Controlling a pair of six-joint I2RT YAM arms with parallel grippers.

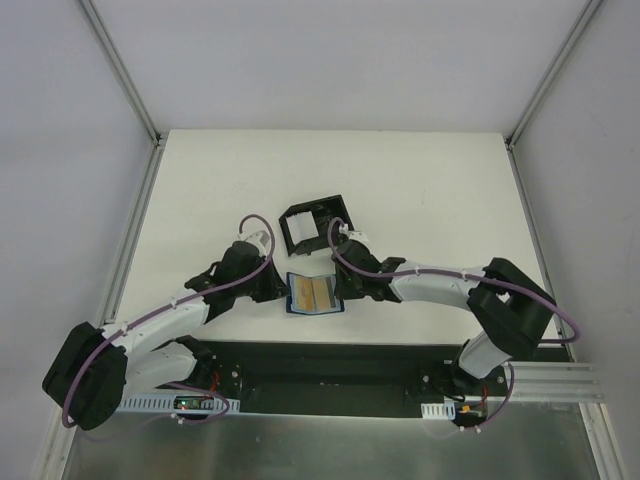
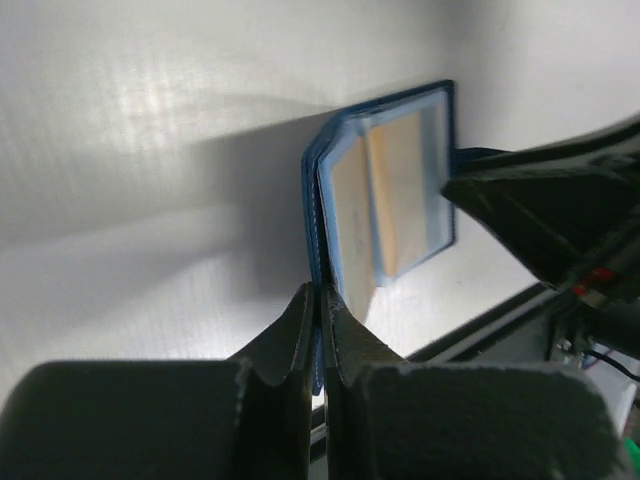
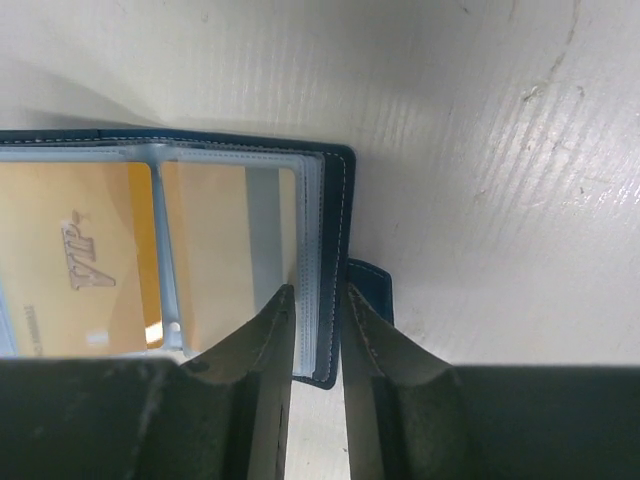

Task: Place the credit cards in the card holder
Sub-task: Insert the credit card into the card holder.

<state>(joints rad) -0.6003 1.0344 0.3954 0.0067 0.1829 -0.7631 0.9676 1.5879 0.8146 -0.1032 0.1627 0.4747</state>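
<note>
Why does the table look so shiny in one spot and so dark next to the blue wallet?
Left wrist view: light bounces off the table as a pale glare patch, and the open wallet blocks it, casting that grey shadow. The left gripper by the lens looks dark and fuzzy. Top view: light is even, shadows faint.

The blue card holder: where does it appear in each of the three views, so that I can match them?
Top external: the card holder lies open at the middle of the picture, between the two arms.
Left wrist: the card holder is up and right of centre, half open.
Right wrist: the card holder fills the left half, its blue edge near centre.
Shared landmark: the gold card in its clear sleeves.
</note>
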